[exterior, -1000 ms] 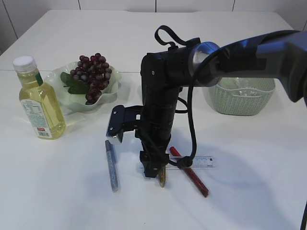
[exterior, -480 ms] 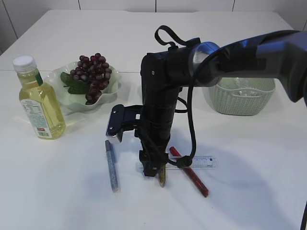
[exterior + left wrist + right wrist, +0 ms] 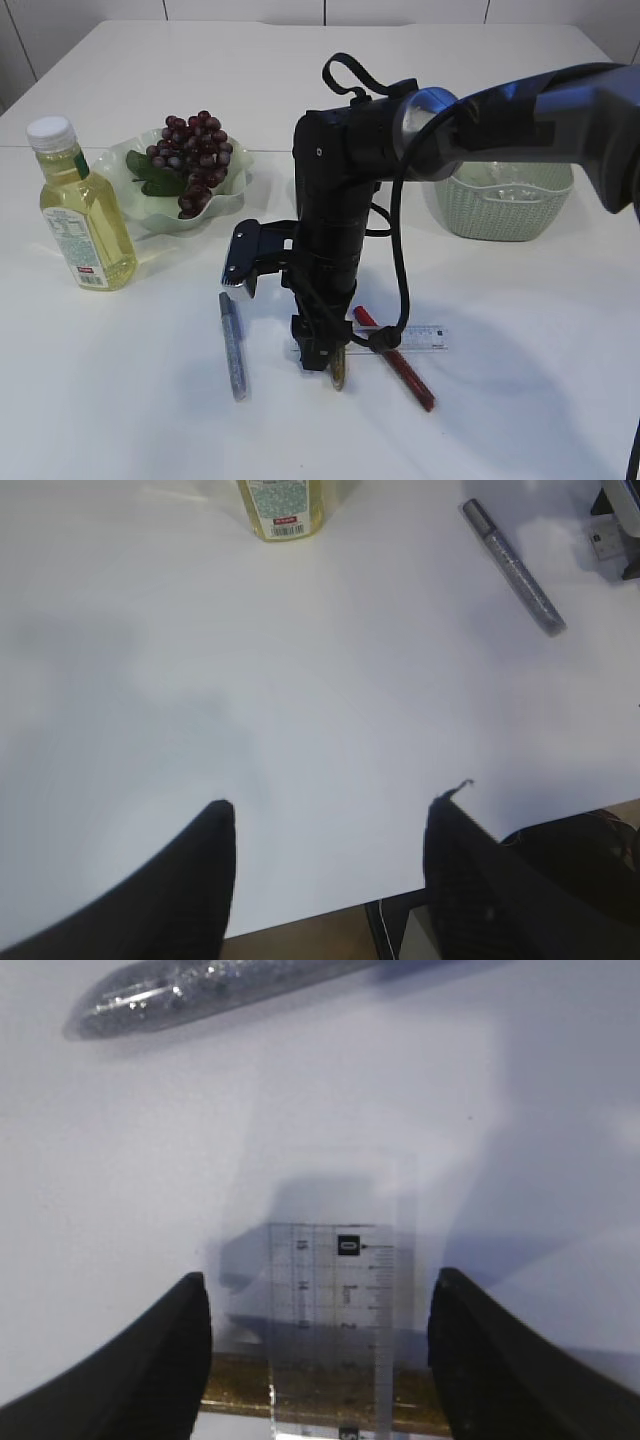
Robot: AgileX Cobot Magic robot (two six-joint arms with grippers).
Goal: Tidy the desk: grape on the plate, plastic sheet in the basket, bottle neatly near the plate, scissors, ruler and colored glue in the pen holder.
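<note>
The clear ruler [image 3: 340, 1320] lies flat on the desk [image 3: 520, 380], between the right gripper's [image 3: 320, 1360] spread fingers [image 3: 170, 1350], across a gold glue pen [image 3: 330, 1390]. Nothing has shifted since earlier. Silver glue pen [image 3: 233, 345] left of the ruler, red pen [image 3: 400, 365] crossing it. Left gripper [image 3: 330, 880] spread, empty.

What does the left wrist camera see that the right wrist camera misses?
Only the left wrist view shows the bottle base and the table edge nearest the camera. Only the right wrist view shows the clear ruler lying across a gold glue stick, between the open right pincer. Both show the silver glitter glue on the white tabletop.
</note>
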